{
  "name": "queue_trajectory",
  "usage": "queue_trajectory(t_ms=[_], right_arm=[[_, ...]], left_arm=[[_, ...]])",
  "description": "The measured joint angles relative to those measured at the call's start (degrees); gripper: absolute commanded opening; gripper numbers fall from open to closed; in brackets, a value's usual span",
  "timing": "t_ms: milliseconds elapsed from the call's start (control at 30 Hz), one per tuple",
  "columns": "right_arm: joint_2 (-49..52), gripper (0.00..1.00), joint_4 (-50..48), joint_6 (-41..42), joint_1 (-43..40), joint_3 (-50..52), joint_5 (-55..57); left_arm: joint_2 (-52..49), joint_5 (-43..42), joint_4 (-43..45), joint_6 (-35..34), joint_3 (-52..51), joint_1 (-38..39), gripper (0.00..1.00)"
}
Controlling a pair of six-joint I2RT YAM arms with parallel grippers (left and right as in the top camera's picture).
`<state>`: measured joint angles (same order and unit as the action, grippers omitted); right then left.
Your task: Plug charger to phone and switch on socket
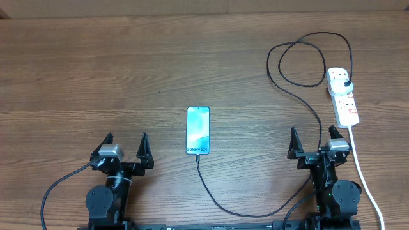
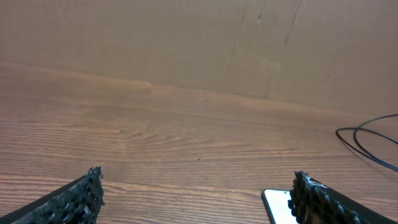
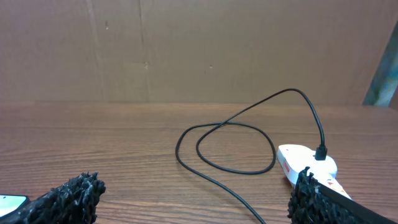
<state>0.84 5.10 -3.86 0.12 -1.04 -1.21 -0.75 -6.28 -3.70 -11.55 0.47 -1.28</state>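
Note:
The phone (image 1: 198, 130) lies flat mid-table, screen lit light blue; its corner shows in the left wrist view (image 2: 277, 204). The black charger cable (image 1: 300, 102) runs from the phone's near end, curves right, loops, and its plug (image 1: 346, 84) sits in the white socket strip (image 1: 343, 96) at the right. The connector tip (image 1: 197, 156) is at the phone's near edge. The cable (image 3: 230, 146) and strip (image 3: 305, 162) show in the right wrist view. My left gripper (image 1: 126, 145) and right gripper (image 1: 312, 142) are open and empty near the front edge.
The strip's thick white cord (image 1: 364, 176) runs down past the right arm to the front edge. A cardboard wall (image 3: 199, 50) stands behind the table.

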Motion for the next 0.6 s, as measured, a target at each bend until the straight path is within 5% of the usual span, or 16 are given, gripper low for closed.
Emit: queue_trajectory(t_ms=[600], right_arm=[[0.0,1.00,0.0,-0.4,0.0,0.0,0.0]], left_arm=[[0.0,0.0,0.0,0.0,0.0,0.0,1.00]])
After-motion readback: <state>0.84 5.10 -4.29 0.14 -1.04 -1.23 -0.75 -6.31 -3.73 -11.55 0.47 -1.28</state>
